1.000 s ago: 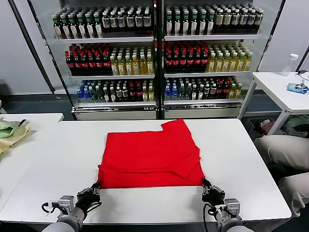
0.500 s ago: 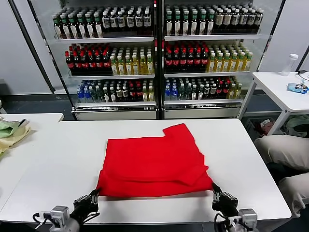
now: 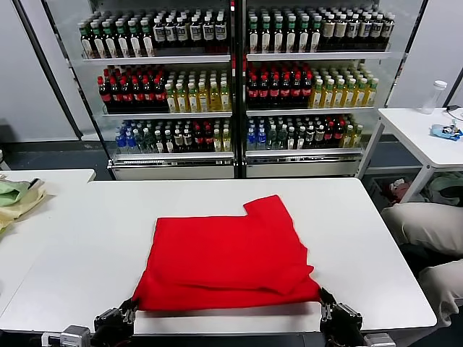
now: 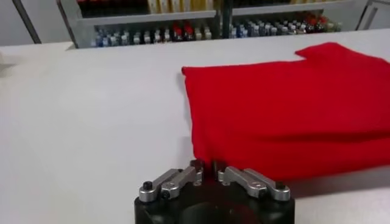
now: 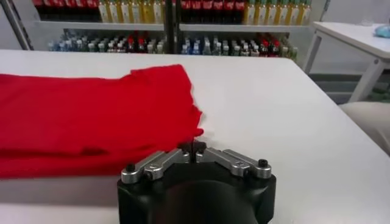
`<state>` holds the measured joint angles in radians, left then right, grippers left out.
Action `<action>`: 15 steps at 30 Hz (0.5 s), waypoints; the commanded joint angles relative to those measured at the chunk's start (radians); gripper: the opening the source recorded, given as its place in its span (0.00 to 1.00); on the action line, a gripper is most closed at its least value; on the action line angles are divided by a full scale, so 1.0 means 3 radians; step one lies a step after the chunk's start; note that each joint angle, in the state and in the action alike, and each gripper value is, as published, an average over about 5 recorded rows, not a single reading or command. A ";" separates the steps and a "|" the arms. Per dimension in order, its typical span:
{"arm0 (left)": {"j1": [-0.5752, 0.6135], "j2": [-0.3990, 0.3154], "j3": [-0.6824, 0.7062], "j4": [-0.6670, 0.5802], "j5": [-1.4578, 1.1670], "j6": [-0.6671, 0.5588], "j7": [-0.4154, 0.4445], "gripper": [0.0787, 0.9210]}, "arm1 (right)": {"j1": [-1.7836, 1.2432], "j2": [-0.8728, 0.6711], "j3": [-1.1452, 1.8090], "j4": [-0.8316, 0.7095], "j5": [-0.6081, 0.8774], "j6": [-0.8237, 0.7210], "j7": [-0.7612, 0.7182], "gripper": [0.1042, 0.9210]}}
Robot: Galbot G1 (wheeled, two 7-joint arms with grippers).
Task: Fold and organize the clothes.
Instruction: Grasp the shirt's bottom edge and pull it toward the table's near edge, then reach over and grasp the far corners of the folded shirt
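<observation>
A bright red T-shirt point(image 3: 228, 253) lies folded on the white table point(image 3: 87, 238), plain side up, with one sleeve sticking out at its far right. My left gripper point(image 3: 119, 320) is at the shirt's near left corner by the table's front edge, opening at the hem; in the left wrist view its fingertips point(image 4: 207, 167) are at the edge of the red cloth point(image 4: 286, 103). My right gripper point(image 3: 333, 316) is at the near right corner, its fingertips point(image 5: 192, 147) opening at the corner of the shirt point(image 5: 91, 115).
A glass-door cooler point(image 3: 235, 79) full of bottles stands behind the table. A side table at the left holds green and beige cloth point(image 3: 14, 199). A person in beige trousers point(image 3: 427, 231) sits at the right, by another white table point(image 3: 427, 134).
Both grippers have drawn back toward the table's front edge. The red T-shirt has slid with them toward me, its near edge now close to the table edge.
</observation>
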<state>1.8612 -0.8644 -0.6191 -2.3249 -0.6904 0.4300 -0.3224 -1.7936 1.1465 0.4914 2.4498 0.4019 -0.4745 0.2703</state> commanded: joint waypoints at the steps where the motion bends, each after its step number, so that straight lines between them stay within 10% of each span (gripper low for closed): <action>1: -0.1286 -0.0170 0.0232 0.0476 0.0032 -0.0027 0.0424 0.35 | 0.1401 0.0094 -0.0237 -0.0491 0.0172 -0.0224 0.0009 0.31; 15: -0.3346 -0.0261 0.1271 0.2424 0.0058 0.0171 0.0846 0.82 | 0.3781 0.0495 -0.0948 -0.3019 0.0144 -0.0340 -0.0035 0.79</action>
<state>1.3319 -0.9162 -0.4502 -2.0162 -0.6750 0.4596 -0.1631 -1.1049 1.2124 0.3199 1.9864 0.4550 -0.5496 0.2696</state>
